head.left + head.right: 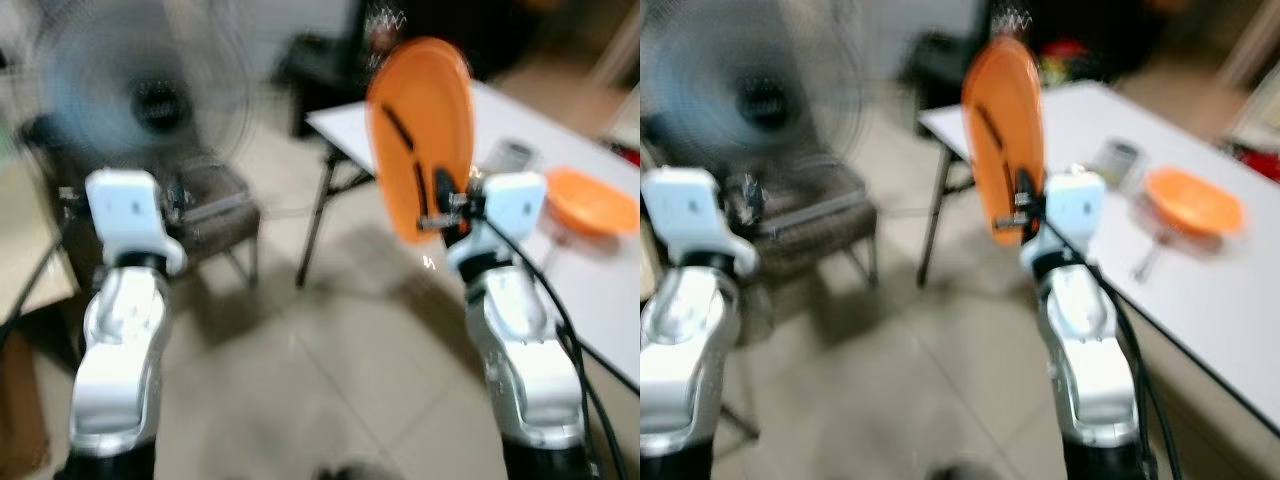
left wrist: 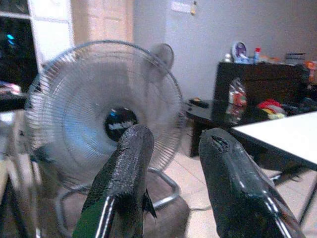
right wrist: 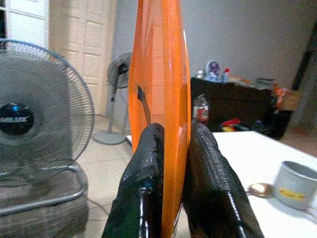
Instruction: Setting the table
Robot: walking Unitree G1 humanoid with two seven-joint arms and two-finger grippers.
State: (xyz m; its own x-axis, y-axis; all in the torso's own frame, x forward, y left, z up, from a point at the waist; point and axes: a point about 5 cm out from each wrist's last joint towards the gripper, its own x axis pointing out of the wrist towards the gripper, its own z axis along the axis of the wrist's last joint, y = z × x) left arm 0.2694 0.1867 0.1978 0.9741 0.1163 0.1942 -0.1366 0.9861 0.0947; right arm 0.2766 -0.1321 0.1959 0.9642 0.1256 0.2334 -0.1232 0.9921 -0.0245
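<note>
My right gripper (image 3: 173, 148) is shut on the rim of an orange plate (image 1: 420, 130), held upright on edge in the air, left of the white table (image 1: 540, 270). On the table lie an orange bowl (image 1: 592, 200), a grey mug (image 3: 295, 184) and a spoon (image 3: 257, 189). My left gripper (image 2: 171, 144) is raised on the left side, open, with nothing between its fingers (image 2: 130, 163), and it points at a fan. Both eye views are blurred.
A large standing fan (image 1: 145, 100) rests on a brown chair (image 1: 215, 215) ahead left. A second fan (image 3: 118, 69) stands further back near a door. A dark cabinet (image 2: 257, 84) with clutter lines the far wall. Tiled floor (image 1: 320, 370) lies between me and the table.
</note>
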